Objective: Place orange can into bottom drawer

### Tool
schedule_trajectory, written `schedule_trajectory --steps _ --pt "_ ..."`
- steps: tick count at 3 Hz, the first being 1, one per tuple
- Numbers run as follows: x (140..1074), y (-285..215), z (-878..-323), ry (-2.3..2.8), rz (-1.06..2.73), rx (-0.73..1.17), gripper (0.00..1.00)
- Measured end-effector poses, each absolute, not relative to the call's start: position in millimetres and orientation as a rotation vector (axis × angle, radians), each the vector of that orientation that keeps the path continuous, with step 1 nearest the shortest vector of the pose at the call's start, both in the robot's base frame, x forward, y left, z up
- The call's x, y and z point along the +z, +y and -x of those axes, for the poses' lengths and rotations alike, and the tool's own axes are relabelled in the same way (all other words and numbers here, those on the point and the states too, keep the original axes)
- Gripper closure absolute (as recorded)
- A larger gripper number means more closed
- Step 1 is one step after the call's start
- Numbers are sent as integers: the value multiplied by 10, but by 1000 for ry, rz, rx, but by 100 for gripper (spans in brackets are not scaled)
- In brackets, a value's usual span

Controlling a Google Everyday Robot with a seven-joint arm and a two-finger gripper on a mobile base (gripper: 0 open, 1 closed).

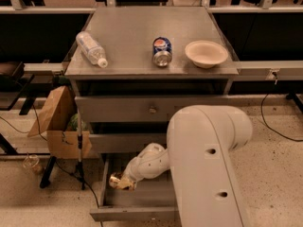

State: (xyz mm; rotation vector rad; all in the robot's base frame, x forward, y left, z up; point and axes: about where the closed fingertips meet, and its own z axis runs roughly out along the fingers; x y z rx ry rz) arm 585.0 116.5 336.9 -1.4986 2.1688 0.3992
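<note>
The bottom drawer (128,214) of the grey cabinet is pulled open, a wide shallow tray with a plain front. My white arm reaches down into its left half. The gripper (124,182) hangs just above the drawer floor near the left wall. At its tip sits the orange can (116,180), golden-orange and shiny, held inside the drawer's outline. I cannot make out whether the can rests on the drawer floor.
On the cabinet top lie a clear plastic bottle (91,48), a blue Pepsi can (162,51) on its side and a beige bowl (206,53). Two knobbed drawers (152,109) are closed above. A brown paper bag (57,122) and cables stand left of the cabinet.
</note>
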Motion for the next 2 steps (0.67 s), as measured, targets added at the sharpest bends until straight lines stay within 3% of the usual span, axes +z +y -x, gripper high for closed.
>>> schedule_trajectory --steps 2 --pt "2723 1523 -5575 2121 1441 589 100"
